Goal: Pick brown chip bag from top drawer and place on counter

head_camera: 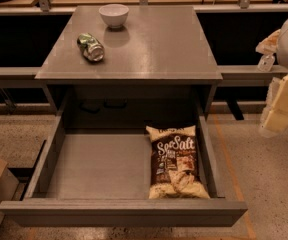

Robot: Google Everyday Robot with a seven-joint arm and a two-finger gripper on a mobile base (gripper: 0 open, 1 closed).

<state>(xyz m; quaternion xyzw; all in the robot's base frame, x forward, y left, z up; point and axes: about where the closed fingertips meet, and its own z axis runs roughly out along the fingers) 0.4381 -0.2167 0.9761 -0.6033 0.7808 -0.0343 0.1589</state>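
Camera view | 1 brown chip bag (176, 161) in top drawer (99, 169) | claw (280, 106) right edge, grip unclear

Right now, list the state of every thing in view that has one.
top drawer: pulled open.
brown chip bag: lying flat, label up, at the drawer's right side, not gripped.
counter: bears the bowl and the can, no bag on it.
bowl: upright, at the counter's back.
green can: crushed, lying on its side.
gripper: at the view's right edge, outside the drawer, clear of the bag.
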